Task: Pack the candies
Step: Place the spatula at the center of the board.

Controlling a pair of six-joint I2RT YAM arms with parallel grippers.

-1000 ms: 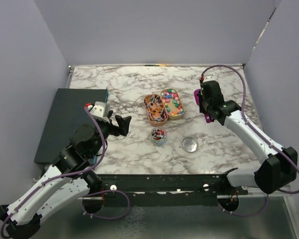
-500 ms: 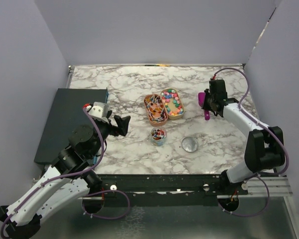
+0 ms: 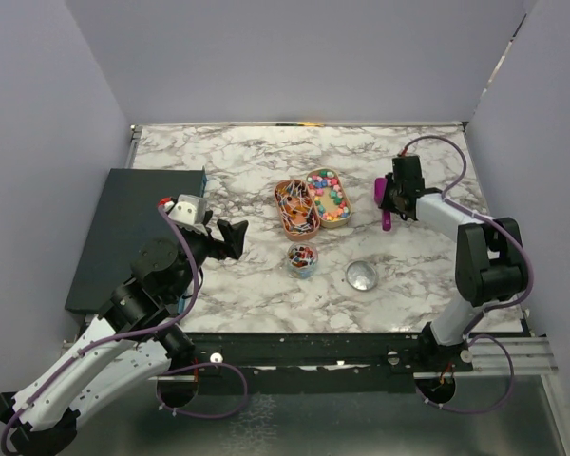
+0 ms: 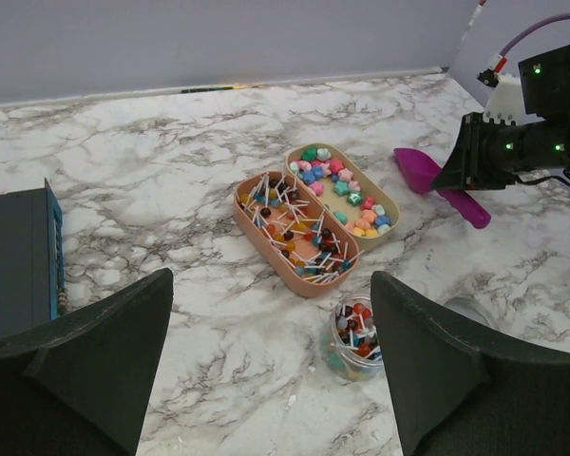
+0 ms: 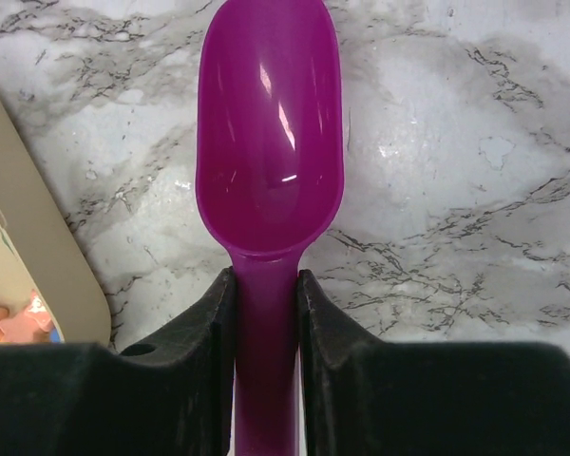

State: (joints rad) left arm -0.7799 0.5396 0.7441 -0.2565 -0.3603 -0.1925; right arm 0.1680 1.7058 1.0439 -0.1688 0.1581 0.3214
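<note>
The candies (image 3: 329,197) (image 4: 347,193) lie in the tan half of a double tray, small and brightly coloured. My right gripper (image 3: 392,201) (image 5: 266,280) is shut on the handle of a purple scoop (image 3: 384,203) (image 5: 269,142) (image 4: 439,184). The scoop's bowl is empty and lies low over the marble, just right of the tray. I cannot tell whether it touches the table. My left gripper (image 3: 236,237) (image 4: 269,285) stands open with nothing in it, left of a small clear jar (image 3: 302,258) (image 4: 353,339) holding lollipops.
The orange tray half (image 3: 296,209) (image 4: 290,233) holds lollipops with white sticks. A round clear lid (image 3: 362,275) lies right of the jar. A dark box (image 3: 133,228) (image 4: 14,266) covers the table's left side. Walls close in the back and both sides.
My right arm has folded back and come down with the scoop, from high over the table to low beside the tray. The left arm has stayed still.
</note>
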